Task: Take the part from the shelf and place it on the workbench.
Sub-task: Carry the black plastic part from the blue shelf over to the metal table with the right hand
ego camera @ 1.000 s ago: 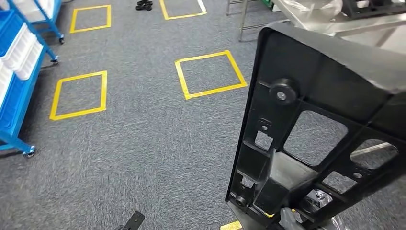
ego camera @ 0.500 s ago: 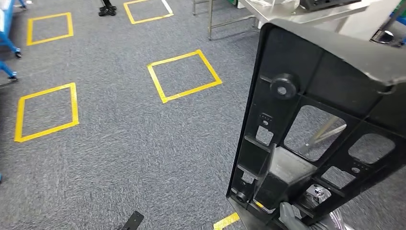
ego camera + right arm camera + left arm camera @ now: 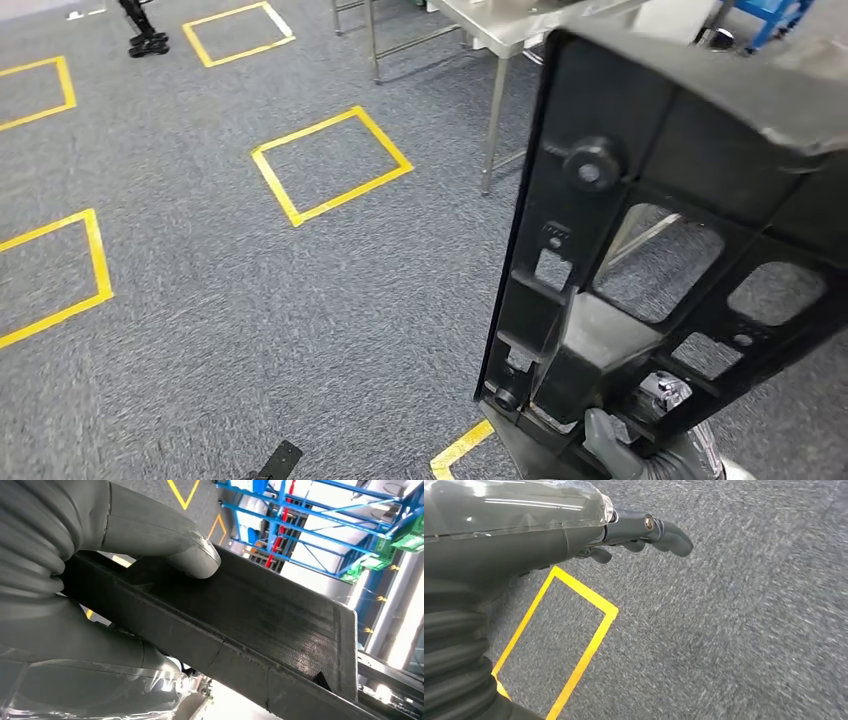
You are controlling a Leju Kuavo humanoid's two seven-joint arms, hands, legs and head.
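I hold the part [image 3: 650, 250] in my right hand [image 3: 75, 605]. It is a big black plastic frame, flat and wide, and I hold it up on its edge in front of me, tipped a little. It has thick ribs across it and many holes cut through. Two of the holes are large with round corners, and some are small squares. I can see the grey carpet [image 3: 300, 300] through them. Near the top there is a round black knob [image 3: 590, 170] with a small pale dot in the middle. The surface looks dull and a bit rough.

My right fingers are closed on the bottom edge of the part. In the right wrist view my thick grey thumb [image 3: 195, 555] presses on one flat side of it, and the rest of my hand wraps under it. From above, a bit of my grey hand shows below the part.

My left hand [image 3: 644, 530] hangs over the carpet. Its fingers [image 3: 671, 535] are curled in a little and they hold nothing.

The carpet has yellow tape squares [image 3: 330, 165] on it. The shiny metal counter [image 3: 500, 20] stands on thin legs past the top of the part. The part is up in the air, not on the counter.
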